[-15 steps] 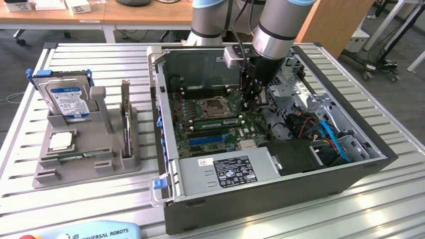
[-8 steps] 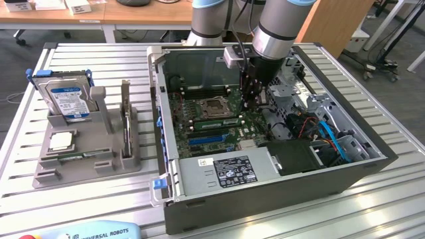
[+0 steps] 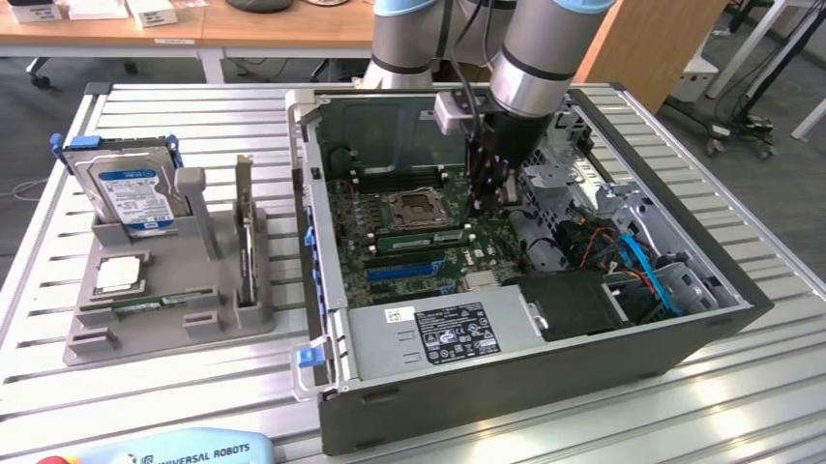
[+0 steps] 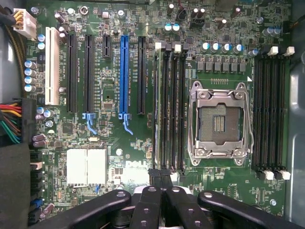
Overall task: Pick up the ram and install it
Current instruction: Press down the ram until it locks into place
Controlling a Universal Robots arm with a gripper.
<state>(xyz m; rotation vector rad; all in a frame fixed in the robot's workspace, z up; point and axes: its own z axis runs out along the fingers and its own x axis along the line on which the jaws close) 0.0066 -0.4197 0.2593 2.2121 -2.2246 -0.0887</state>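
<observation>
The ram [image 3: 427,235], a thin green stick with black chips, stands on edge in a memory slot beside the empty processor socket [image 3: 416,205] inside the open computer case [image 3: 516,377]. My gripper [image 3: 482,213] reaches down into the case and hangs over the end of that stick at the exterior view's right. In the wrist view the gripper [image 4: 160,177] is shut, its black fingers [image 4: 153,200] pressed together over one end of the memory slots [image 4: 170,105]. I see nothing gripped between them. Whether the tips touch the stick I cannot tell.
A grey fixture [image 3: 168,324] at the exterior view's left holds a hard drive [image 3: 130,193] with a blue label, a square silver chip [image 3: 119,275] and another green stick [image 3: 130,307]. Drive cages and cables [image 3: 633,261] crowd the case's right side. A power supply [image 3: 439,333] sits at its near end.
</observation>
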